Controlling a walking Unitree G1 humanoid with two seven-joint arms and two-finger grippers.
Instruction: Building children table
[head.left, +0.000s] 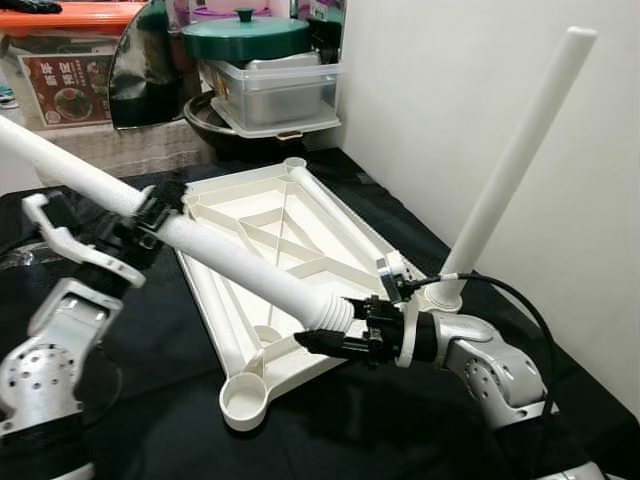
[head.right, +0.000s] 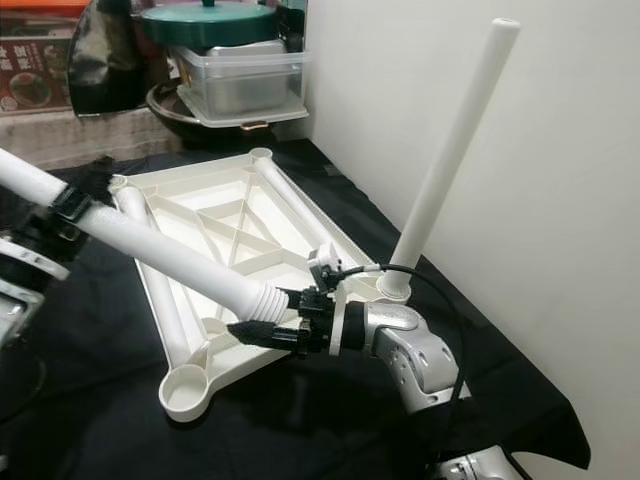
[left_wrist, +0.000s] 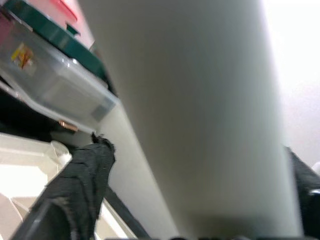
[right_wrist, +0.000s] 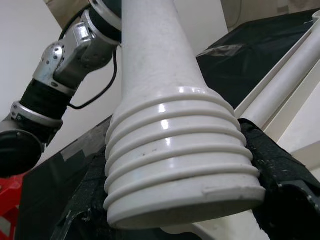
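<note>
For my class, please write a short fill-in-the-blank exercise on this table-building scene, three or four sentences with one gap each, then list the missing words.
1. The white tabletop lies upside down on a ____ cloth.
2. Both grippers hold one white leg; the right gripper grips its ____ end.
3. The number of legs already standing upright in a corner socket is ____.
4. The left gripper holds the leg farther up, and the lid on the stacked containers behind is ____.

Missing words: black; threaded; one; green
</note>
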